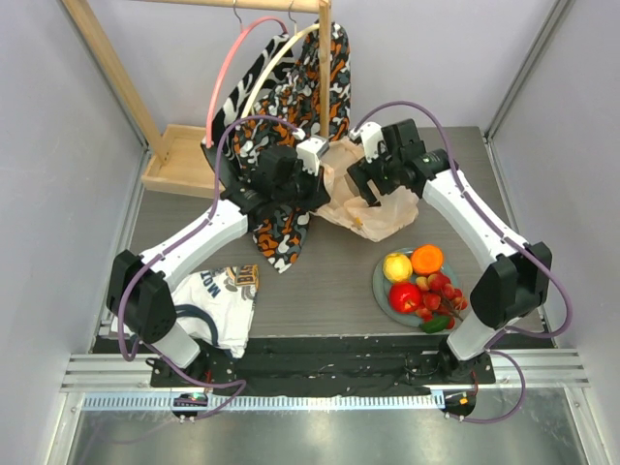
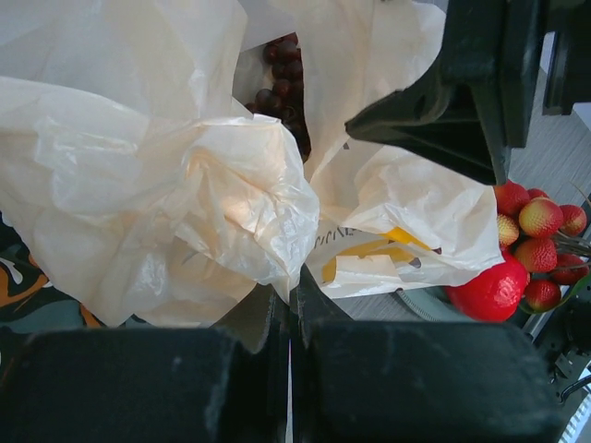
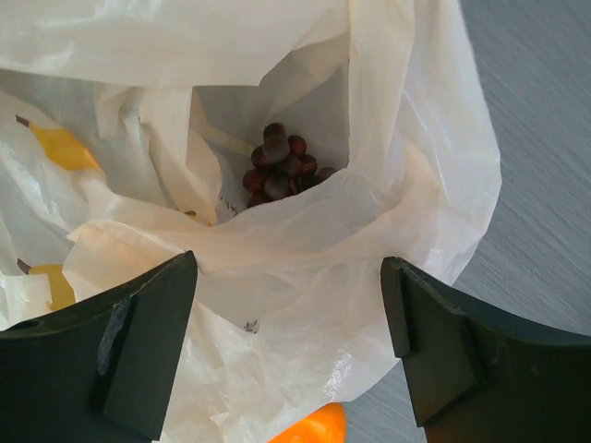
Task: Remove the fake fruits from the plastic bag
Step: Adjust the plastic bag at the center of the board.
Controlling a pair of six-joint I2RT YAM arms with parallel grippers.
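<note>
The beige plastic bag (image 1: pixel 373 211) lies crumpled at mid-table with its mouth open. My left gripper (image 1: pixel 315 186) is shut on a fold of the bag's edge (image 2: pixel 277 249); its jaws (image 2: pixel 294 297) pinch the film. My right gripper (image 1: pixel 366 189) hangs open over the bag's mouth, its jaws (image 3: pixel 288 323) apart around the bag's (image 3: pixel 305 268) rim and holding nothing. Dark purple grapes (image 3: pixel 282 164) lie deep inside the bag and also show in the left wrist view (image 2: pixel 286 78). The orange (image 1: pixel 426 259), yellow-red apple (image 1: pixel 396 266), red apple (image 1: pixel 405 296) and red berries (image 1: pixel 443 290) sit on the grey-green plate (image 1: pixel 379 287).
An orange-black-white patterned cloth (image 1: pixel 286 232) hangs from a wooden rack (image 1: pixel 325 58) and trails under the left arm. A printed white garment (image 1: pixel 218 300) lies at the near left. The red apple (image 2: pixel 494 288) and berries (image 2: pixel 540 217) lie in front of the bag.
</note>
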